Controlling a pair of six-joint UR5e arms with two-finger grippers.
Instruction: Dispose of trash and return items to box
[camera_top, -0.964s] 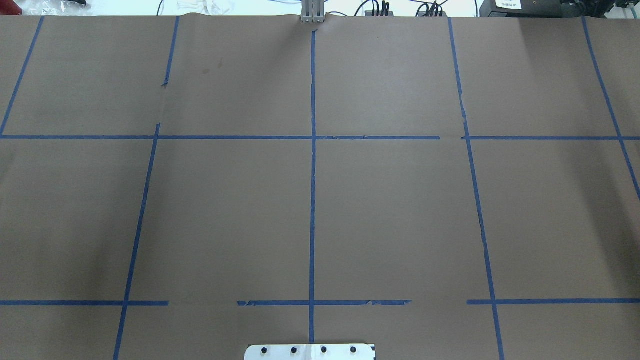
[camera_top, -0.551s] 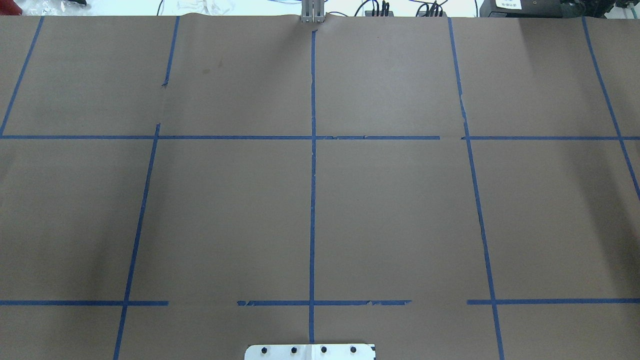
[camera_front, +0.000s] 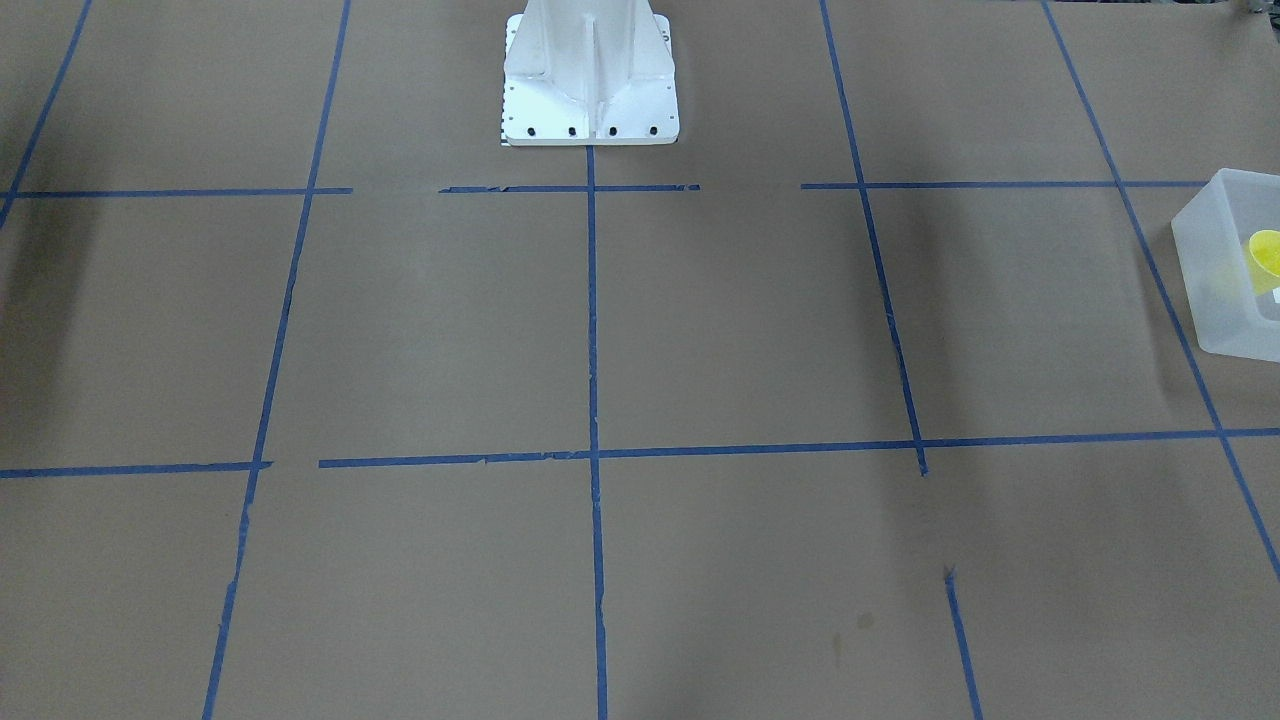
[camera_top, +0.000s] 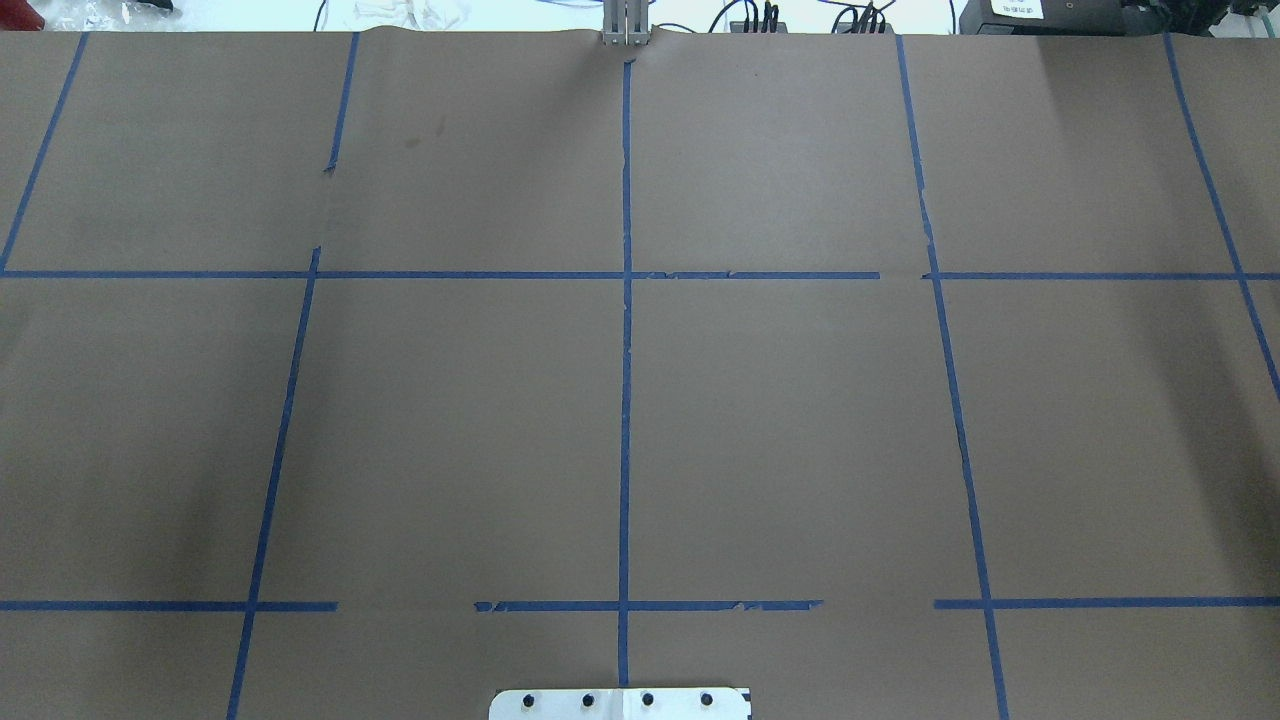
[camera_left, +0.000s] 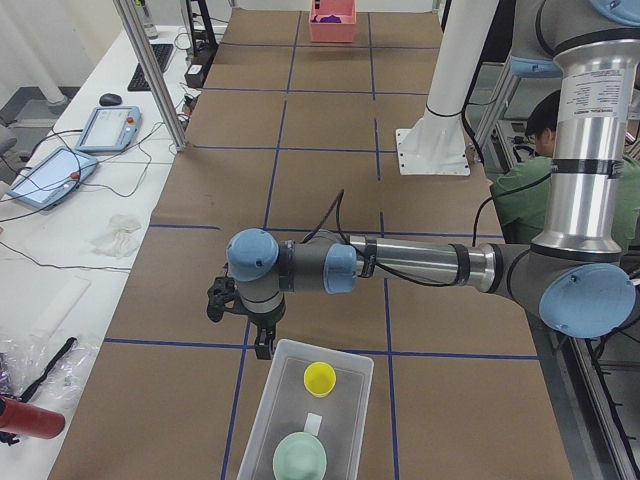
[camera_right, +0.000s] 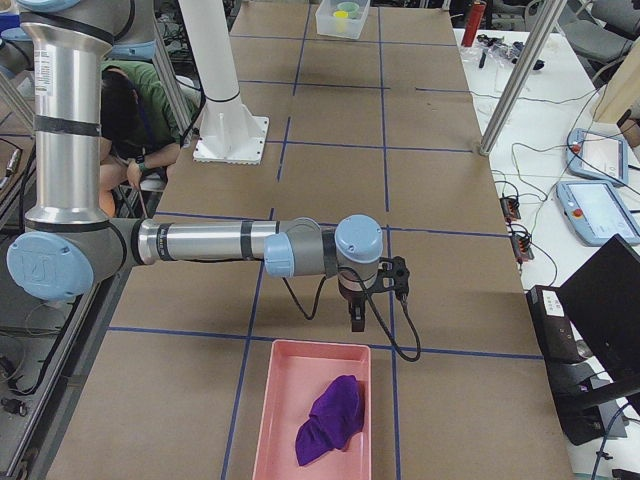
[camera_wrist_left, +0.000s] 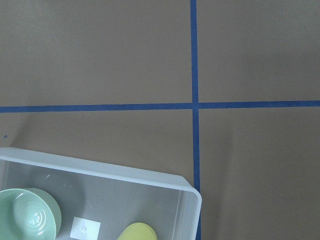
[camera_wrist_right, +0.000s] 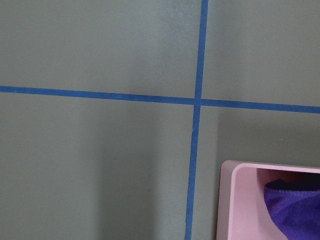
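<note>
At the worktop's left end, seen from the camera stationed there, a translucent frosted-white rectangular plastic bin (camera_left: 330, 349) sits at 6 o'clock in the frame; it holds a small yellow tapered plastic cup (camera_left: 320, 377) standing upright and, nearer the camera, a pale green glossy round bowl (camera_left: 300, 459), the two apart with a small white label between them. The left hand (camera_left: 263, 346) hangs just outside the bin's rim at about its 11 o'clock corner, over the brown paper-covered worktop (camera_left: 320, 185). Whether it is released or clenched cannot be told from this side view; its wrist camera shows only the bin's corner at 7 o'clock and no fingers.

At the opposite end, the right hand (camera_right: 357, 322) hangs just beyond the 12 o'clock rim of a shallow pink rectangular plastic tray (camera_right: 285, 400), where a crumpled purple cloth (camera_right: 330, 430) lies toward 5 o'clock; its grip likewise cannot be told. With cup and bowl inside the bin and the cloth, apparently the trash, in the tray, the job looks all but complete; each arm seems placed off its container so that nothing is knocked on withdrawal.
</note>
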